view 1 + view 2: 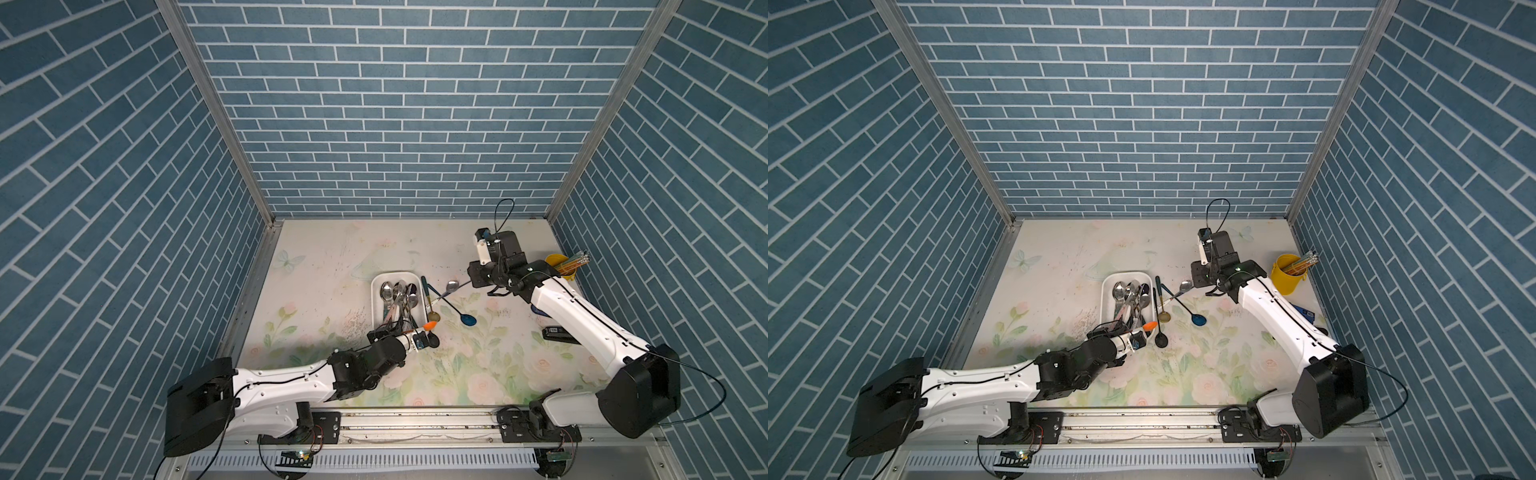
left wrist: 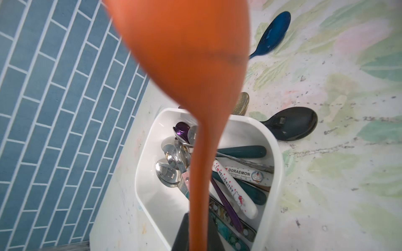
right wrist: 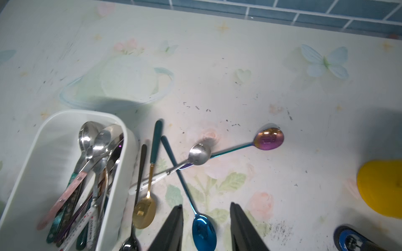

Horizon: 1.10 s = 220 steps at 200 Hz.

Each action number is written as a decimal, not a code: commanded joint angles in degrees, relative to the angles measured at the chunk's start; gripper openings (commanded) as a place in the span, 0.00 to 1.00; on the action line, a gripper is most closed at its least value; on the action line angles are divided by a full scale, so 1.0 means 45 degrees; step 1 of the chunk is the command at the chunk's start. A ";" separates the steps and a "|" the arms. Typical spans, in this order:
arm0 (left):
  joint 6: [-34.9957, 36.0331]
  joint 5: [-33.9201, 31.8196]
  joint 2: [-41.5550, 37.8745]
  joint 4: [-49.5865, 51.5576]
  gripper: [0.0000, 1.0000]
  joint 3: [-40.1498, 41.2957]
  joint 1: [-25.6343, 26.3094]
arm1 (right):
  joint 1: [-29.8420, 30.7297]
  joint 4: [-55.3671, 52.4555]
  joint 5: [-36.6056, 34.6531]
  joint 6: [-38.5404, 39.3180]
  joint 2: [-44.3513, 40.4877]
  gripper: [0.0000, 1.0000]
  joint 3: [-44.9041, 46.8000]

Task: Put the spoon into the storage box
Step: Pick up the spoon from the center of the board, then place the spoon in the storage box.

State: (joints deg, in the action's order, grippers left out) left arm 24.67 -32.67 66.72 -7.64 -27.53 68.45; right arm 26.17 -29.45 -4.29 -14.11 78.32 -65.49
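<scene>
Pinching long orange plastic spoon (image 2: 178,54) by handle w/ left gripper (image 2: 198,219), w/ dark fingers (image 2: 181,232) pressed onto it from both sides. Holding it in air above near end of white rectangular plastic storage box (image 2: 278,163), w/ bowl over near corner on side of loose spoons in both top views; not inside yet. Judging step as carry-over-box, just before drop-off. Seeing pile of metal & cartoon-handled spoons (image 2: 230,180) already lying lengthwise in box. Needing next, prob.: swinging handle in line w/ box length, lowering onto pile, then spreading fingers; otherwise risking leaving it propped across rim. Moving right: finding more spoons loose on floral surface (image 3: 239,65) just beside box, several crossing: black spoon (image 2: 291,127), gold-bowled spoon w/ teal handle (image 3: 144,211), silver spoon w/ white handle (image 3: 199,154), shiny blue spoon (image 3: 204,232), purple-iridescent spoon (image 3: 269,139). Hovering over blue one w/ right gripper (image 3: 206,205), w/ fingers (image 3: 171,230) spread either side & nothing pinched; contact w/ it not looking likely, can't tell for sure. Guessing that as next pick-up. Noting far right yellow cup of pencils (image 1: 1287,278), not part of job.
</scene>
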 commanded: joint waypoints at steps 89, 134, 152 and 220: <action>-0.5826 0.1997 0.2584 0.1772 0.00 -0.2720 -0.2689 | -0.0767 0.1758 0.0138 -0.1649 -0.0374 0.39 0.2366; -0.7656 0.3564 0.4792 0.3339 0.00 -0.4898 -0.3910 | -0.0772 0.1896 0.0136 -0.1689 -0.0431 0.39 0.2785; -0.8334 0.3943 0.5396 0.3808 0.00 -0.5357 -0.4057 | -0.0762 0.2013 0.0051 -0.1781 -0.0501 0.39 0.3029; -1.0161 0.4547 0.7162 0.5966 0.00 -0.6696 -0.4681 | -0.0770 0.2433 0.0266 -0.2301 -0.0151 0.39 0.3556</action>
State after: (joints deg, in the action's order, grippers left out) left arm -16.71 -14.63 97.45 13.47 -55.48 49.50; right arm 22.81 -20.23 -3.60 -21.89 77.45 -50.57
